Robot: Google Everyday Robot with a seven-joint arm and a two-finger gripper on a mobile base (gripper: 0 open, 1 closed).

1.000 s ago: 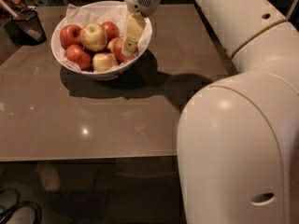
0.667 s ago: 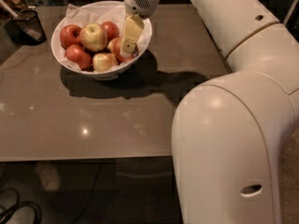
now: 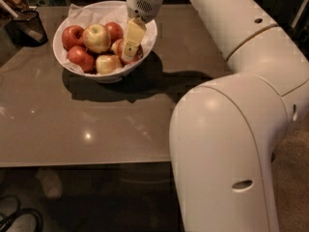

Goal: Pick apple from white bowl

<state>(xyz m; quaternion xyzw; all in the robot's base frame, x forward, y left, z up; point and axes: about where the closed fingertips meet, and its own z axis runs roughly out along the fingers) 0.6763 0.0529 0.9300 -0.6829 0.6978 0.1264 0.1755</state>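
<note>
Camera view showed the robot's cream-coloured gripper (image 3: 128,57) hanging from a white wrist and reaching down into the right half of the wide, glossy white bowl (image 3: 112,74). Its tip was against the round, mostly red apple (image 3: 138,53), which lay against the bowl's right wall and was partly hidden behind it. Whether the gripper was apart or clamped on that apple could not be told.

Just left of it sat a large yellow-green apple (image 3: 96,37) on top of the pile, with a small pale yellow apple (image 3: 107,63) at the front and other red apples around them. Crinkled white paper (image 3: 77,11) lined the bowl. The bowl stood on a glossy brown table (image 3: 96,129), towards its far left part. A dark mesh cup (image 3: 29,27) stood near the far left corner, apart from the bowl. The bulky white arm (image 3: 231,110) filled the right side.
</note>
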